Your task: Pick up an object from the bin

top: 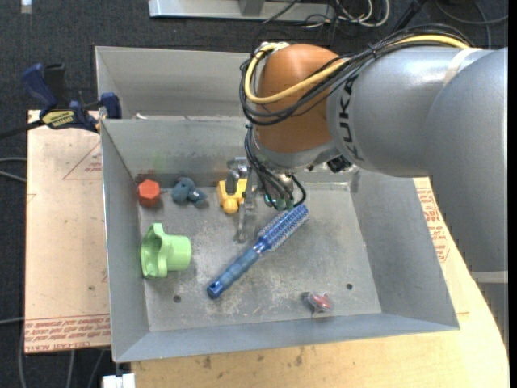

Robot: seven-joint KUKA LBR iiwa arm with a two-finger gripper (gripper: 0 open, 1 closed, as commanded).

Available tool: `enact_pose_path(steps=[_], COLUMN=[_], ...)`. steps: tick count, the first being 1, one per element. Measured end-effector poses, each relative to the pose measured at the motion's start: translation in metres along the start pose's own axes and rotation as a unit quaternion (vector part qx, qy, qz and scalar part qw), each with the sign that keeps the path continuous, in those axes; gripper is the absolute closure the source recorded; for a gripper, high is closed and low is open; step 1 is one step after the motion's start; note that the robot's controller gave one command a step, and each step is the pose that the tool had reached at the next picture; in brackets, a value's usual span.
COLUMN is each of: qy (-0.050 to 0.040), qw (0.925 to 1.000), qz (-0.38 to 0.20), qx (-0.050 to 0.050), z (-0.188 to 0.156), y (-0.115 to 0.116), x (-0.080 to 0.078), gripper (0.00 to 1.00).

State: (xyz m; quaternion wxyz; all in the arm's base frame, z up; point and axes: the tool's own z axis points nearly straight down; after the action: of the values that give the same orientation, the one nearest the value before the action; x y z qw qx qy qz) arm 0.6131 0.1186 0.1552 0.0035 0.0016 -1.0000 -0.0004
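A: Blue plastic brush w/ bristled head (260, 249), where is it vs the jaws?

B: Jaws hang approx mid-bin. The brush's bristle end lies just camera-right of them and a bit lower, partly under the wrist. Can't tell how wide the jaws stand, the wrist hides too much. Nothing seen held betw. them.

A: Long axis?

B: Diagonal. Head is upper right, handle tip lower left toward the front wall. I'd judge a grasp needs the jaws closing across that line, prob. near the neck.

A: Anything else close?

B: Small yellow plastic toy (231, 196) just camera-left of the jaws, about as near. Further left along the back are a small blue piece (188, 191), then an orange-red block (149, 191). Green plastic cup-like thing (165, 252) is front-left, well apart. Small red-grey bit (318, 301) is front-right on the floor of the grey metal bin (388, 281).
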Motion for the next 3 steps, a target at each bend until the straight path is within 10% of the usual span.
enact_pose_path(steps=[1, 2, 3], qy=[-0.0016, -0.0020, -0.0038], qw=[0.9990, 0.9745, 0.9746], qz=[-0.046, -0.224, -0.224], qx=[0.001, 0.000, 0.000], z=[0.026, 0.087, 0.085], y=[-0.050, -0.049, -0.049], x=[0.035, 0.060, 0.058], gripper=[0.00, 0.00, 1.00])
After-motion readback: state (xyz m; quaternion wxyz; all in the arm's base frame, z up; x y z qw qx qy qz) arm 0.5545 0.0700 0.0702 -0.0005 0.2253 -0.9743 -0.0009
